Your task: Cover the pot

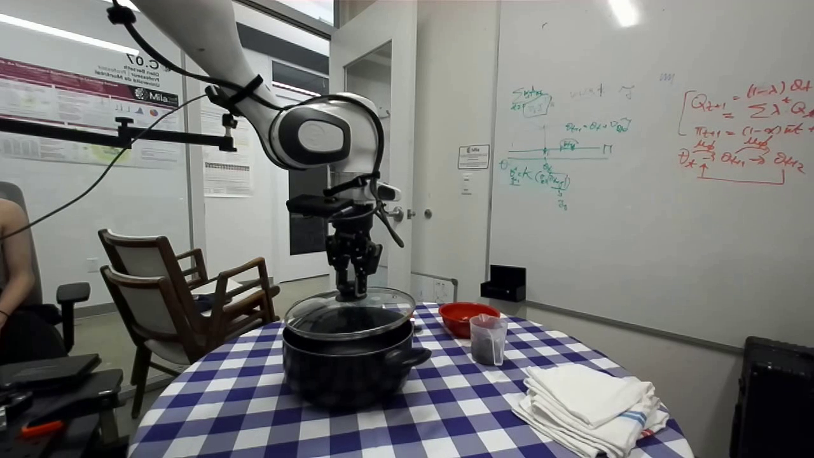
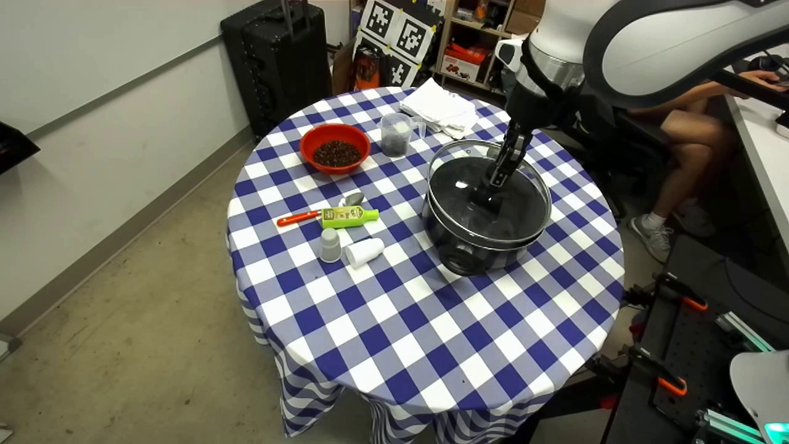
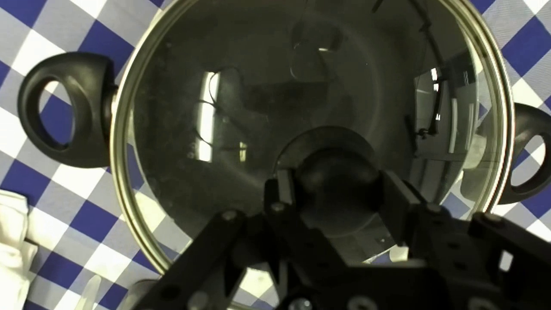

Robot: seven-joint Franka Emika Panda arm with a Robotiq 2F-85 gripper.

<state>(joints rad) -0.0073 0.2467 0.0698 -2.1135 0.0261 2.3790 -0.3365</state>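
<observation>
Pot [image 1: 343, 378], wide and black, stands left of centre on the checked tablecloth [image 1: 458, 413] in an exterior view. Above it the Robotiq gripper [image 1: 351, 292] is clenched on the glass lid [image 1: 385, 318]; a dark band shows between the lid's near edge and the pot's rim, and whether the two touch anywhere I cannot tell. Farther right, a clear measuring cup [image 1: 488, 340] hides part of the red bowl [image 1: 455, 318], and folded white towels [image 1: 588, 397] lie near right.

In an exterior view, dark grains [image 2: 337, 154] fill the bowl's bottom. Left of the pot lies a green bottle [image 2: 345, 217], its label too small to read; a red handle [image 2: 298, 218] runs up to it, and the bottle hides whether this joins the spoon head [image 2: 354, 198] beyond. Nearer, a grey shaker [image 2: 330, 246] stands just beside a white container [image 2: 365, 252] on its side.

In the wrist view, the fingers [image 3: 286, 189] flank the lid's black knob [image 3: 338, 185], dark on dark, the line of contact blurred. The gripper covers the near rim; the pot's right handle [image 3: 527, 118] is cut off.
</observation>
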